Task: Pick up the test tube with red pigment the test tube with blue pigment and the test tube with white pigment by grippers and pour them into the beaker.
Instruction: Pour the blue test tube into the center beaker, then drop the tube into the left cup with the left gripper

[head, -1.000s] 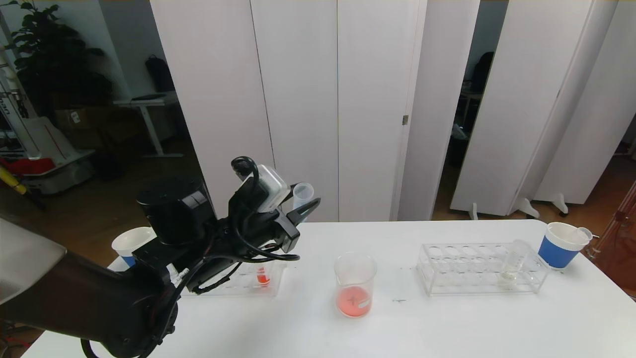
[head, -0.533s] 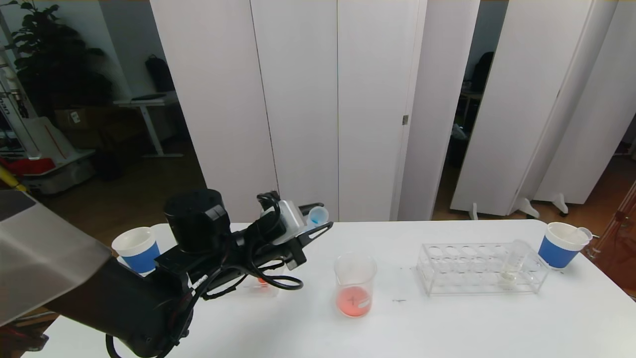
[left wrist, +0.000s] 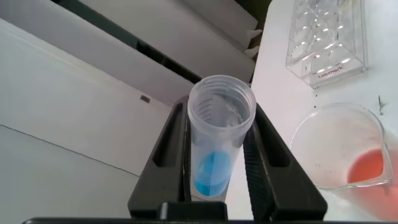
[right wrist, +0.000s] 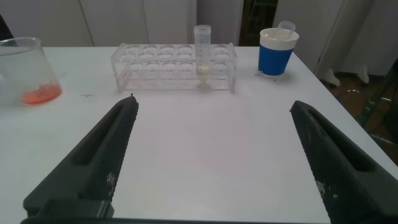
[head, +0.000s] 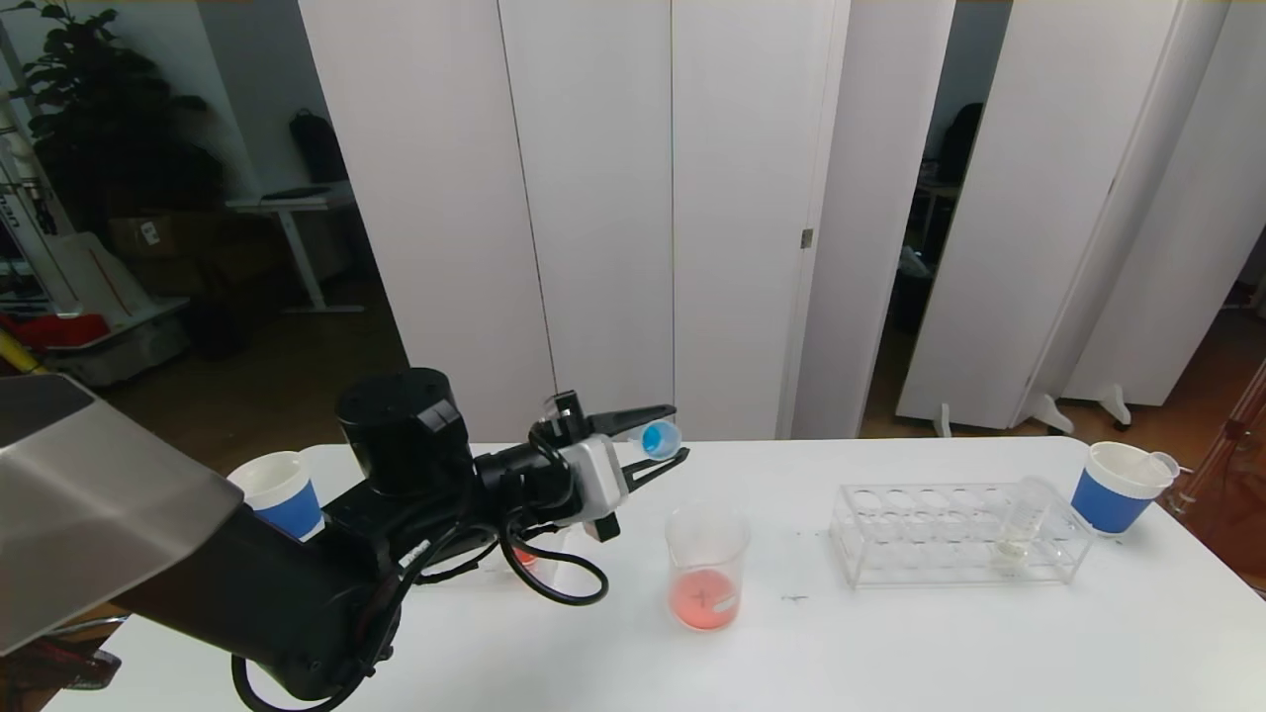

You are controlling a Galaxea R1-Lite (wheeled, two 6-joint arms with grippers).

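Since the earlier frame, left gripper (head: 661,440) has swung right and tipped its tube toward level.

Head view: clamped on the test tube with blue pigment (head: 657,438), left of centre; the beaker (head: 705,565) sits just below-right, pink liquid at the bottom. The test tube with white pigment (head: 1020,522) stands in rack (head: 957,533) at right.

Left wrist view: tube mouth (left wrist: 221,103) faces the camera, blue pooled low; beaker at lower right.

Right wrist view: right gripper (right wrist: 214,158) spread wide, low over table (right wrist: 211,143), idle. Left arm is nearer; tube's long axis needs its mouth over the rim.
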